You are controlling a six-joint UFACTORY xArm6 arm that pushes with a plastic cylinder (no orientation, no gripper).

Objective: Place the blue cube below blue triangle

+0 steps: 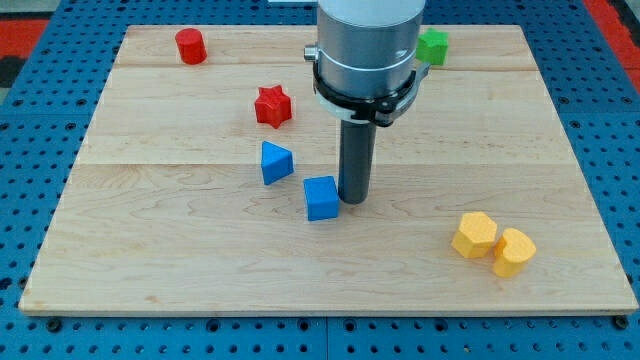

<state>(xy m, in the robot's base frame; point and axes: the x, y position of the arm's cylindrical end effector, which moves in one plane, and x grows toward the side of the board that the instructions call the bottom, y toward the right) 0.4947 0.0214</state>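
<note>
The blue cube (321, 198) sits near the middle of the wooden board. The blue triangle (275, 162) lies up and to the view's left of it, a short gap apart. My tip (354, 198) rests on the board right against the cube's right side. The rod rises from there to the grey arm body at the view's top.
A red star block (272, 106) lies above the blue triangle. A red cylinder (190, 46) is at the top left. A green block (433, 46) peeks out beside the arm at the top. Two yellow blocks (474, 235) (513, 251) sit together at the lower right.
</note>
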